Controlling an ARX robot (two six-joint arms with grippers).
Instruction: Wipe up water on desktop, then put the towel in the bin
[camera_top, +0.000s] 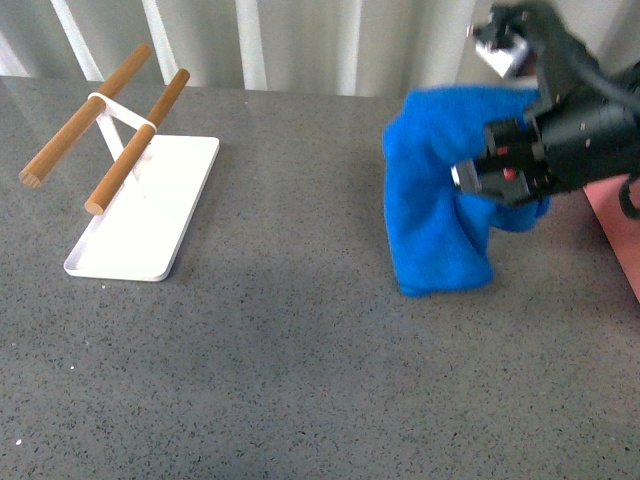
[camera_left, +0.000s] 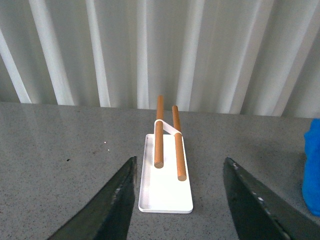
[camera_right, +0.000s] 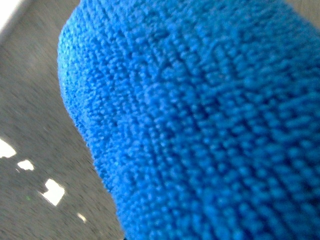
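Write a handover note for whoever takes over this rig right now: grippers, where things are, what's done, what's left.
Left gripper: open, empty, above the desktop, facing the white tray.
Right gripper: shut on the towel, which hangs bunched, its lower end at or just above the desktop.
Bin: only a corner shows, just right of the towel.
Done: the towel is gripped, but wet patches show on the desktop beside it, so wiping is not finished.
Left: wipe up the water, then carry the towel over the bin and release it.
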